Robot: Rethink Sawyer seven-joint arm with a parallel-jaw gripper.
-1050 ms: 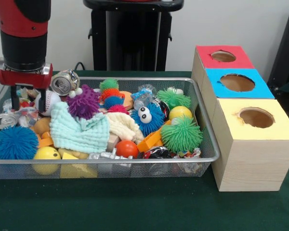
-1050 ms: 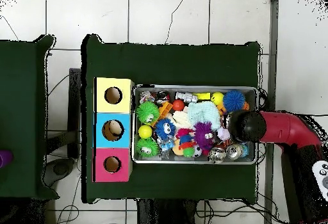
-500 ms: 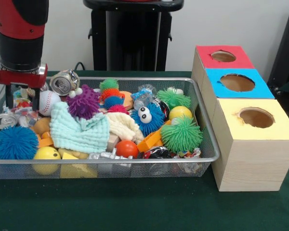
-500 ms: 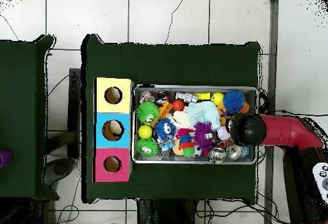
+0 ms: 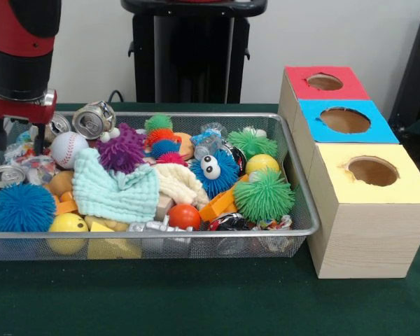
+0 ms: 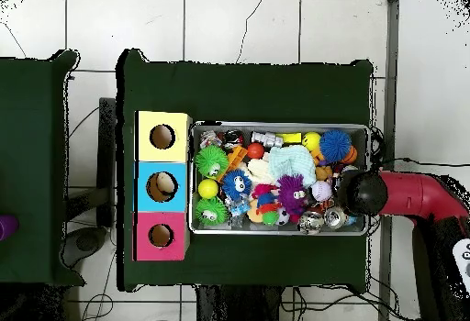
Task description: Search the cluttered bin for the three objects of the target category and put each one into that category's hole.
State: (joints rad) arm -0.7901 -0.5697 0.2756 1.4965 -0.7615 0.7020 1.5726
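Hand (image 5: pixel 18 138): over the wire bin's (image 5: pixel 304 210) end farthest from the boxes; fingers apart, holding nothing.
Boxes (image 5: pixel 367 210): against bin's opposite end, holes upward for drops.

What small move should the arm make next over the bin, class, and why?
Probably lower the end effector straight down: it hangs open and empty above the bin's end farthest from the boxes, over crinkly plastic wrappers, and nothing is grasped yet. Which category is the target cannot be told.

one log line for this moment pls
end effector: over bin's end farthest from boxes, nothing visibly held | baseball: in bin | yellow box hole: looks empty
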